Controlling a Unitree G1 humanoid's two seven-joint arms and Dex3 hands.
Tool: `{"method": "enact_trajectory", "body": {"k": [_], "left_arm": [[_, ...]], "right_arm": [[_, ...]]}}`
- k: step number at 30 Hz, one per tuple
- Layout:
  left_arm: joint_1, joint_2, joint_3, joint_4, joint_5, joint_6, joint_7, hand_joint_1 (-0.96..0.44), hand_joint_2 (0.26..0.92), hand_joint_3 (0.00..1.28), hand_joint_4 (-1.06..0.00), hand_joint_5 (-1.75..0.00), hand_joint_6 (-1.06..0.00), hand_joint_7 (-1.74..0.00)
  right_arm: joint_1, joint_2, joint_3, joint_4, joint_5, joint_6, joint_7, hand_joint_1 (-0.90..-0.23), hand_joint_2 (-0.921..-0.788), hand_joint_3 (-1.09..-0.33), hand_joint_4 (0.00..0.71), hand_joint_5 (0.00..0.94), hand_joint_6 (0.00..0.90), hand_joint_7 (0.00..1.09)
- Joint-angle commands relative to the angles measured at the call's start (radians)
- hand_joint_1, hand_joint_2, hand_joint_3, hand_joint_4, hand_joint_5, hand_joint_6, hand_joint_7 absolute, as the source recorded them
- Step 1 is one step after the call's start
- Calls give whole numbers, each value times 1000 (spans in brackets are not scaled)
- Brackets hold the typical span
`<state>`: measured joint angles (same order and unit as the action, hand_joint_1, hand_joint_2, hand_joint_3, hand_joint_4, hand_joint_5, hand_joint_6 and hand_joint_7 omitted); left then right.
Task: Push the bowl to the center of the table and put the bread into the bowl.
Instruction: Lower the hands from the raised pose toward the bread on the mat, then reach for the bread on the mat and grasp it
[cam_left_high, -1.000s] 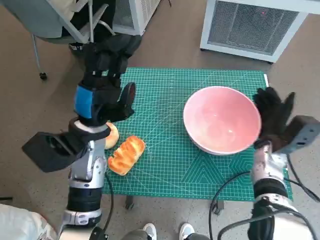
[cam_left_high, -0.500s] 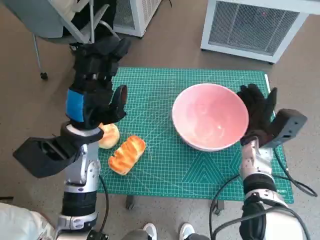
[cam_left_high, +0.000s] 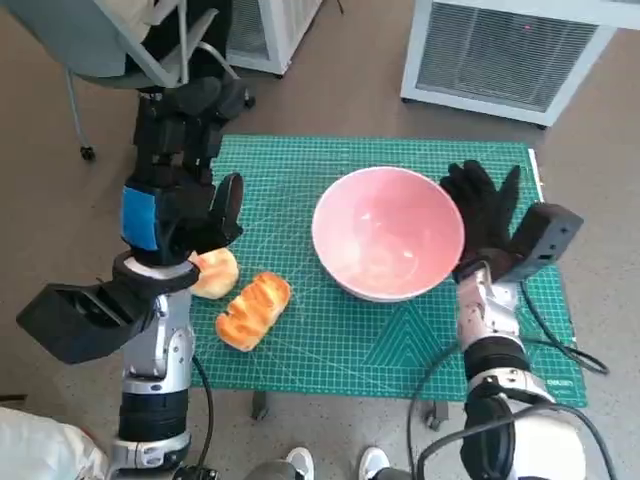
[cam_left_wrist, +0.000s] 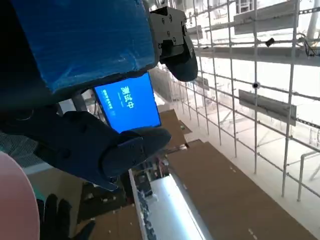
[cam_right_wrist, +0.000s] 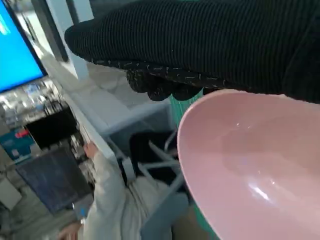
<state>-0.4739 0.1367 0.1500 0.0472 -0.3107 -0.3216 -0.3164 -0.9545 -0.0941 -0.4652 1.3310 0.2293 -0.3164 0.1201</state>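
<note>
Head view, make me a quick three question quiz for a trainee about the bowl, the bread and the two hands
1. True or false: the bread loaf lies inside the pink bowl.
2. Which hand is at the bowl's rim? A) left hand B) right hand
3. Fill in: the bowl sits on a green ____.

Key
1. False; the loaf lies on the cutting mat, beside a round bun.
2. B; the gloved right hand stands with fingers spread against the bowl's side, while the left hand is raised near the mat's other edge, holding nothing.
3. Cutting mat.
</note>
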Motion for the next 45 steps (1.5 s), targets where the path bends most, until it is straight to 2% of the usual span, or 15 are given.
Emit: {"method": "enact_trajectory", "body": {"k": [1, 7, 12, 16, 18, 23, 26, 29, 32, 37, 40, 45], "left_arm": [[20, 7, 0, -19, 12, 11, 9, -299, 728, 762, 1, -614, 1, -970], [46, 27, -1, -44, 29, 39, 22, -297, 739, 750, 1, -628, 1, -977], [94, 102, -8, -120, 100, 133, 28, -303, 751, 713, -4, -548, 1, -882], [150, 197, -17, -230, 189, 270, 22, -322, 834, 527, -72, -325, 1, -700], [169, 224, -19, -272, 213, 324, 20, -324, 876, 432, -116, -221, 0, -635], [239, 356, -24, -439, 284, 550, -32, -359, 915, 329, -191, -62, -48, -481], [277, 417, -25, -516, 316, 641, -63, -376, 919, 314, -216, -26, -91, -391], [314, 462, -27, -578, 347, 699, -84, -389, 920, 295, -249, -12, -155, -297], [356, 489, -32, -619, 377, 712, -98, -397, 921, 280, -276, -11, -192, -247], [381, 503, -35, -641, 394, 716, -106, -404, 921, 269, -298, -13, -214, -219], [439, 532, -61, -660, 442, 677, -121, -397, 921, 254, -308, -15, -222, -211], [467, 542, -93, -670, 487, 666, -127, -375, 921, 232, -319, -15, -231, -193]], "right_arm": [[-7, 1, 4, 12, -14, 23, -31, -502, -921, -745, 190, 3, 123, 399], [-24, -29, 34, 5, -46, 2, -48, -483, -921, -758, 204, 9, 116, 399], [-43, -52, 92, -19, -112, -83, -72, -480, -921, -776, 216, 13, 115, 402], [-49, -69, 145, -53, -162, -203, -55, -494, -921, -824, 217, 11, 92, 405], [-49, -74, 160, -62, -170, -242, -45, -503, -921, -839, 218, 8, 62, 438], [-42, -77, 196, -144, -172, -435, 19, -530, -921, -819, 224, 6, 15, 532], [-25, -71, 217, -212, -160, -531, 59, -545, -921, -797, 237, 11, 19, 562], [-3, -61, 236, -284, -139, -606, 105, -556, -921, -775, 266, 24, 45, 593], [26, -56, 261, -363, -123, -665, 146, -563, -921, -761, 284, 31, 61, 611], [47, -57, 280, -417, -113, -687, 165, -563, -921, -751, 292, 33, 70, 625], [75, -67, 307, -490, -123, -727, 179, -564, -921, -748, 293, 32, 72, 630], [100, -62, 327, -549, -113, -726, 183, -566, -921, -742, 294, 30, 64, 633]]}}
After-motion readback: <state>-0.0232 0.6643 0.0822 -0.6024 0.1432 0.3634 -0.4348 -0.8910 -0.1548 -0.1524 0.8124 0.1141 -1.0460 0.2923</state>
